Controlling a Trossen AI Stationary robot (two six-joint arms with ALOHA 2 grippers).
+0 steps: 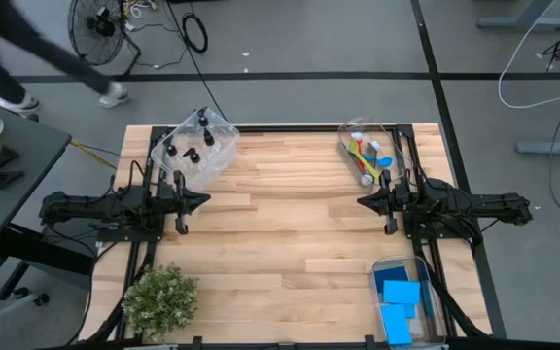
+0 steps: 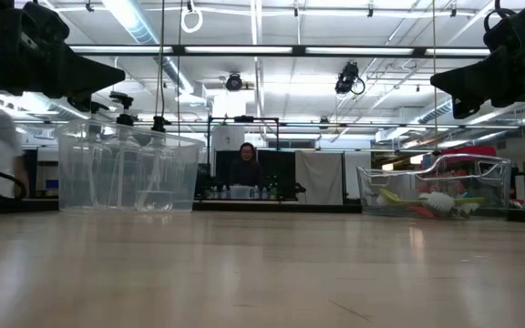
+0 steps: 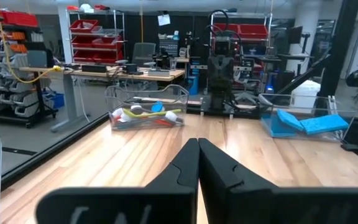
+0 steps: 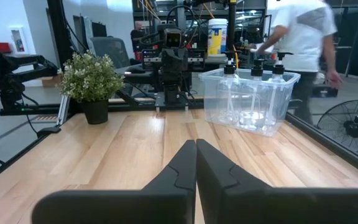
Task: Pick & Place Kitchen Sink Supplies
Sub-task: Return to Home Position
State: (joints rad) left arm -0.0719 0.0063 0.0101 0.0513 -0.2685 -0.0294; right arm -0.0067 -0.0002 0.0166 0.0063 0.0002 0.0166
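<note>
Status check, sorting run.

- The left pincer (image 1: 202, 201) is held above the table (image 1: 280, 243), pointing toward its middle. In its wrist view the fingers (image 3: 185, 168) are seen pressed together, with nothing between them.
- The right pincer (image 1: 363, 202) is held likewise, facing the left one and well apart from it. Its fingers (image 4: 184, 168) are drawn tight together, and no load is carried.
- The clear bottles (image 1: 191, 154) with black tops, at least three, are found upright in a clear bin (image 1: 220, 163) near the left pincer, on its far side.
- The brushes (image 1: 363, 156), among them yellow-green, red and blue, are found lying in a second clear bin (image 1: 341, 146) near the right pincer, on its far side.
- The blue sponges (image 1: 402, 292) are found stacked in a third clear bin (image 1: 382, 267), on the near side of the right pincer and apart from it.
- A potted plant (image 1: 160, 297) is noted on the near side of the left pincer; it is not part of the job.

Judgement: no supply is seen outside a bin, and nothing is gripped, so placing is taken as finished. Both arms look settled level over their own table sides. If anything is left, only the parking of the arms is thought to remain, and it appears all but done.
</note>
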